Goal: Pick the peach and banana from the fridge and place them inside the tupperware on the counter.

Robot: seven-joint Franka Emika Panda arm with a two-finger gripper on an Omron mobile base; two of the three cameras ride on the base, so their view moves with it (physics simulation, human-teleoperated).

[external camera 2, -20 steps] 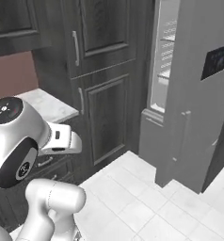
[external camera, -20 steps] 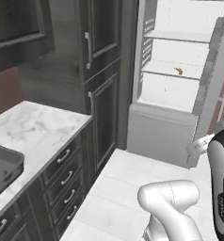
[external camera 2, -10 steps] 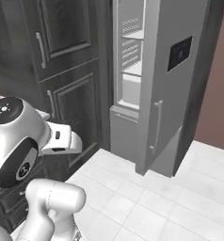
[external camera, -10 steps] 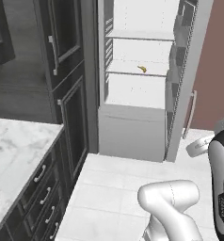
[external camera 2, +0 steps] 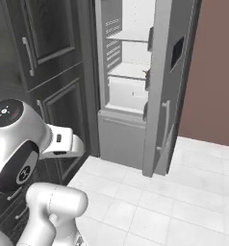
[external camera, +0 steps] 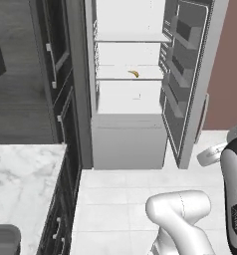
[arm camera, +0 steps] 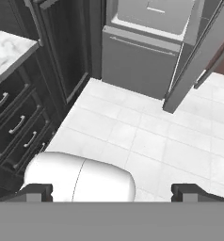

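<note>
The fridge (external camera: 130, 139) stands open straight ahead, its door (external camera: 187, 74) swung out to the right. The banana (external camera: 134, 73) lies on a middle white shelf. In the right base view a small orange-brown bit (external camera 2: 146, 73) peeks out at the door's edge on that shelf; I cannot tell which fruit it is. The peach is not plainly visible. The counter (external camera: 21, 179) is at lower left. A dark grey rounded corner (external camera: 3, 239) sits on it; I cannot tell whether it is the tupperware. My gripper (arm camera: 114, 192) is open and empty, pointing down at the floor, far from the fridge.
Tall dark wood cabinets (external camera: 56, 84) stand left of the fridge. Dark drawers with silver handles (arm camera: 15, 127) run under the counter. White tiled floor (external camera: 125, 194) lies between me and the fridge. A reddish-brown wall (external camera 2: 212, 72) is right of the open door (external camera 2: 167, 86).
The whole picture has shifted: the base has moved, so the fridge now sits in the middle, and the counter has slid to the lower left. The gripper stays open.
</note>
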